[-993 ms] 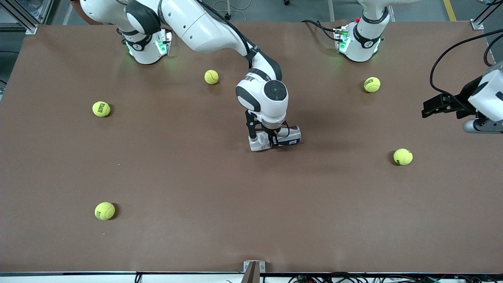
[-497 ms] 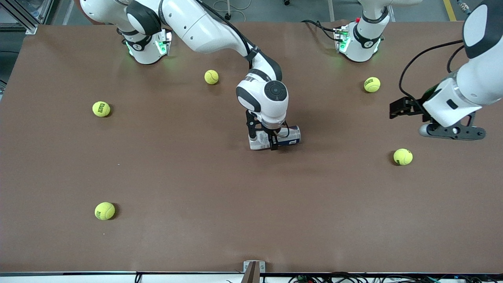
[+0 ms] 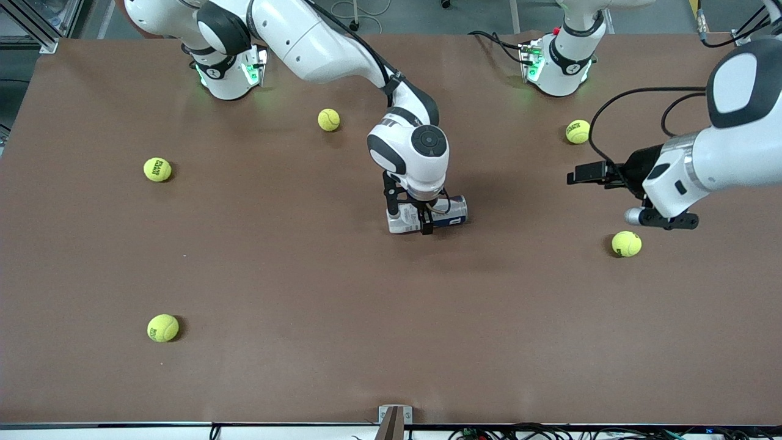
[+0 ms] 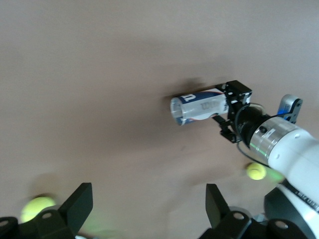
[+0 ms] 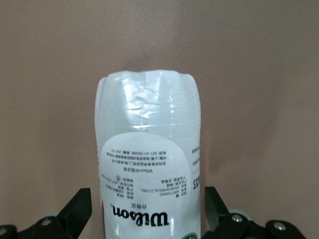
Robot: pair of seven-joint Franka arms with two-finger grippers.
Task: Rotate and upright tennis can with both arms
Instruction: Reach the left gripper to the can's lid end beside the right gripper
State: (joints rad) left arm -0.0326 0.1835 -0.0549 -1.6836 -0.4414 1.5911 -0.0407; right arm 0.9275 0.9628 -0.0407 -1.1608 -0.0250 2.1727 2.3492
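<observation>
Front view: the tennis can lies on its side at mid-counter, its long axis running between the two arms' ends of the counter — dark-blue end toward the left arm's end. The right pincer points straight down and straddles the can, fingers spread. The left pincer hangs over bare counter near two tennis balls, well apart from the can.

Left wrist view: the can shows its round clear end, the right pincer around its other end; the left pincer stands released.

Right wrist view: the white label of the can fills the gap between the parted fingers — neither pad visibly pressing it.
</observation>
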